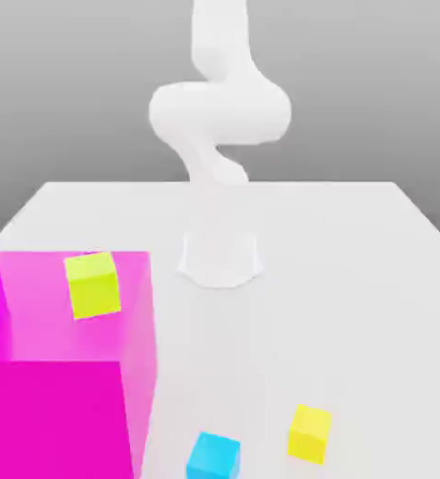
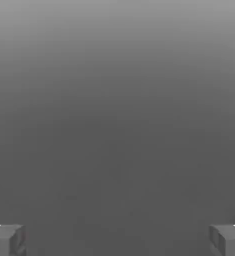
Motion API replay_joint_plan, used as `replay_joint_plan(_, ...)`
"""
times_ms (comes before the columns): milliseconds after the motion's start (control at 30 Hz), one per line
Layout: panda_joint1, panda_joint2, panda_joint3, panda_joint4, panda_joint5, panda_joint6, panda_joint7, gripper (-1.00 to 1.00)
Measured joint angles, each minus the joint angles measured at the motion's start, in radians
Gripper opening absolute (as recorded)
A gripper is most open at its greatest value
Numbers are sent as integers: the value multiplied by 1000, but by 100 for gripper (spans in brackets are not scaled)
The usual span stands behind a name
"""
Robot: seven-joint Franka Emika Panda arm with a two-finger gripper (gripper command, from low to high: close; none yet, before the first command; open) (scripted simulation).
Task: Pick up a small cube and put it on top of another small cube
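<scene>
At the exterior view's bottom edge, the blue cube (image 1: 213, 457) is cropped.

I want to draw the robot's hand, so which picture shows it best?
The hand view is best: it looks straight along the hand, so you can see its two grey fingers standing wide apart with nothing between them. The exterior view shows the smooth white arm running up to the picture's top edge.

In the exterior view, a big block (image 1: 51, 421) stood at eight o'clock, one cube (image 1: 93, 286) on top; on the table (image 1: 355, 281), a second cube (image 1: 213, 457) lay at six, a third cube (image 1: 309, 434) at five.
</scene>
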Motion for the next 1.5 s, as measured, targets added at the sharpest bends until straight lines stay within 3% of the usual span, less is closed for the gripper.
replay_joint_plan(300,177,285,-168,-23,113,84,-398,0)
replay_joint_plan(567,267,539,-253,-42,236,155,-761,0)
replay_joint_plan(833,274,781,-249,-64,301,234,-1084,0)
replay_joint_plan(1133,255,1007,-246,-97,197,355,-1316,0)
replay_joint_plan(1267,210,1137,-190,-74,246,454,-1379,0)
replay_joint_plan(1300,193,1172,-169,-67,263,480,-1393,-100)
replay_joint_plan(1500,185,1189,-159,-63,273,491,-1401,-100)
